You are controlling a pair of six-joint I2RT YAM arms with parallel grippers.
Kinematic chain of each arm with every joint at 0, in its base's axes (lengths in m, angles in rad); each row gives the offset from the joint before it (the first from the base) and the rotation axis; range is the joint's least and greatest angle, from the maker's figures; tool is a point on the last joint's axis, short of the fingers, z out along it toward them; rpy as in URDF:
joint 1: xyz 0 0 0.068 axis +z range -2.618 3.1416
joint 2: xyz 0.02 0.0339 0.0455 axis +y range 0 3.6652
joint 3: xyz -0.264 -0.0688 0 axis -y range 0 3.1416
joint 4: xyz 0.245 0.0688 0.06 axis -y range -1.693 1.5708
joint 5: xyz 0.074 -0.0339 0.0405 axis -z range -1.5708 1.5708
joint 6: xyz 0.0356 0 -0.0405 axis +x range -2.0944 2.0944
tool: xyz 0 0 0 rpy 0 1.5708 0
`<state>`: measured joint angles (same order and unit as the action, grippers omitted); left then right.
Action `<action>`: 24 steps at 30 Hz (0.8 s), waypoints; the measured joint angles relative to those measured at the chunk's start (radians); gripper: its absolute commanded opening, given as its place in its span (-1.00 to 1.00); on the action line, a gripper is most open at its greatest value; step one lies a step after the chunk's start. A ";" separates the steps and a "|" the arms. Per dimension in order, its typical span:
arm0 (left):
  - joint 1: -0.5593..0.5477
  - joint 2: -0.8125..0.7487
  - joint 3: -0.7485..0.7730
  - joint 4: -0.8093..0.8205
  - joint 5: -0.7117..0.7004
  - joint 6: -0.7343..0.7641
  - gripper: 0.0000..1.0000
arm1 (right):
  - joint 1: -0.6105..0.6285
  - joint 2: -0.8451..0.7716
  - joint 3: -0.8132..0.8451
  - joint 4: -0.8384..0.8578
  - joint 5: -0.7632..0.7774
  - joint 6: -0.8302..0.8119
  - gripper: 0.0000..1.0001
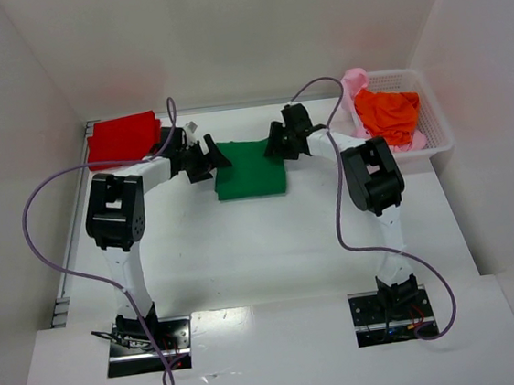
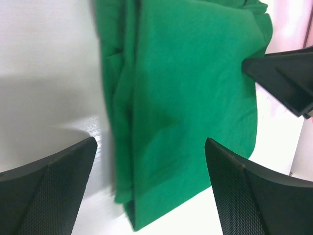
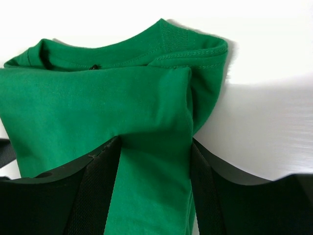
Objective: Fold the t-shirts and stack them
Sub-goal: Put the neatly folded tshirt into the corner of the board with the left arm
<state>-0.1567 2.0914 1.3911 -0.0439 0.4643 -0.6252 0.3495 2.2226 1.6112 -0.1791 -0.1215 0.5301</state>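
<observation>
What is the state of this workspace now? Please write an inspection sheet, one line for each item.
Surface: white table, with the shirts toward its far edge.
Job's things: green shirt folded at far centre; red shirt folded in the far left corner; orange shirt and pink shirt crumpled in the white basket.
Clutter: only the white basket, at far right.
Grippers: left claw open over the green shirt's left side; right claw astride a fold of the green shirt, grip unclear.
Cables: purple cables loop out from both arms to their bases.
Surroundings: white walls on three sides.
</observation>
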 measured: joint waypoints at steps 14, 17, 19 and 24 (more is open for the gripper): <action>0.006 0.000 -0.038 0.074 0.038 -0.006 0.93 | 0.038 0.004 0.000 0.011 -0.018 0.000 0.24; 0.008 0.001 -0.040 0.077 0.038 -0.007 0.80 | 0.038 0.004 0.000 0.011 -0.019 0.003 0.24; 0.009 0.001 -0.043 0.079 0.036 -0.007 0.76 | 0.038 0.005 0.000 0.011 -0.019 0.004 0.24; 0.010 0.005 -0.043 0.078 0.028 -0.007 0.56 | 0.038 0.005 0.000 0.011 -0.020 0.004 0.24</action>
<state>-0.1464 2.0969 1.3476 0.0337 0.4927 -0.6324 0.3870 2.2276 1.6115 -0.1677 -0.1419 0.5339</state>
